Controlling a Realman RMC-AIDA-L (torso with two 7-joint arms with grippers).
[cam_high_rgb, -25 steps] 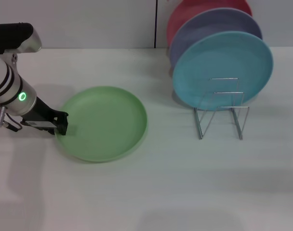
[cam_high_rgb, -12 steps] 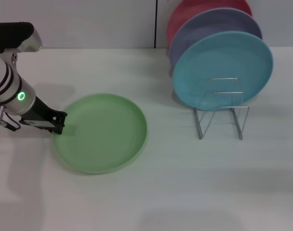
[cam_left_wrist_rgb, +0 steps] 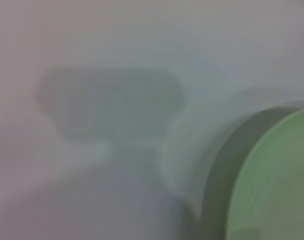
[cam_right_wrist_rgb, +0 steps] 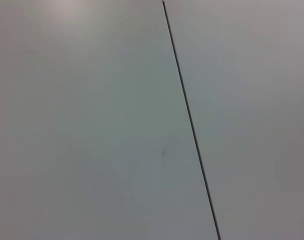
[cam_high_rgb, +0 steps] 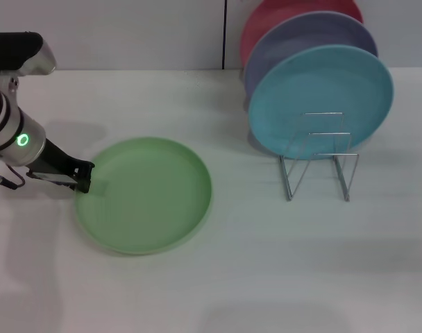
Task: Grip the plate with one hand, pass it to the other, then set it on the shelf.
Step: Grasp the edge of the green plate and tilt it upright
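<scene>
The light green plate (cam_high_rgb: 145,195) is at the left of the white table. My left gripper (cam_high_rgb: 85,179) is shut on the plate's left rim. The left wrist view shows part of the plate (cam_left_wrist_rgb: 277,185) with its shadow beneath it. The silver wire shelf (cam_high_rgb: 321,156) stands at the right, and its front loops are bare. My right gripper is out of view, and its wrist view shows only a pale wall with a dark seam.
A light blue plate (cam_high_rgb: 321,100), a lavender plate (cam_high_rgb: 301,41) and a red plate (cam_high_rgb: 280,14) stand upright in a row behind the shelf's front loops. The table (cam_high_rgb: 266,277) is bare in front.
The left gripper has closed on the plate's rim. The plate has shifted toward the camera and looks larger.
</scene>
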